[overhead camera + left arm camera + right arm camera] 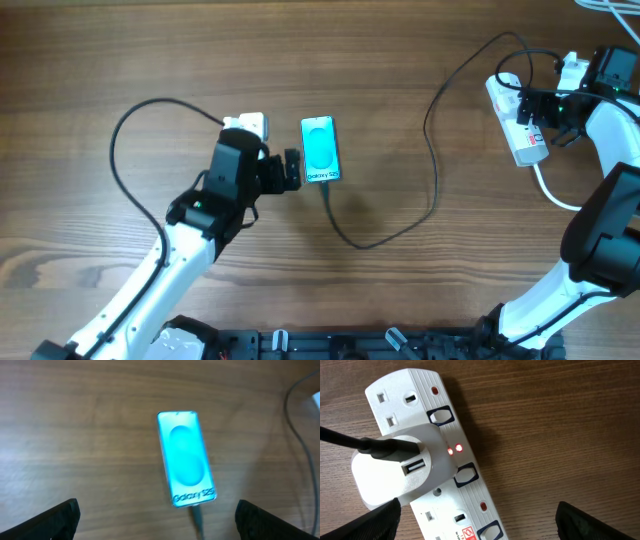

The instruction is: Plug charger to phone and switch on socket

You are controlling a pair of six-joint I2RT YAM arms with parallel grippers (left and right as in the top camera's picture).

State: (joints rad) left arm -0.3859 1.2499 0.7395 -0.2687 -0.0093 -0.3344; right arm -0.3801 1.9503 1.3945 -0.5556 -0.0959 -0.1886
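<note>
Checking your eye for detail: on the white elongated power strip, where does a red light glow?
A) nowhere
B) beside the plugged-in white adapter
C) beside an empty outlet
B: the bright red glow sits on the white elongated power strip right beside the white adapter.

1. The phone (187, 457) has a bright cyan screen with a teal oval at its centre and a white strip of dark lettering.
2. The power strip (410, 390) is white, with red marks (435, 391) and a glowing red light (454, 450).
3. The adapter (395, 480) is white, and its cable (385, 448) is black.
4. The table (100, 60) is brown with a wood grain.
</note>
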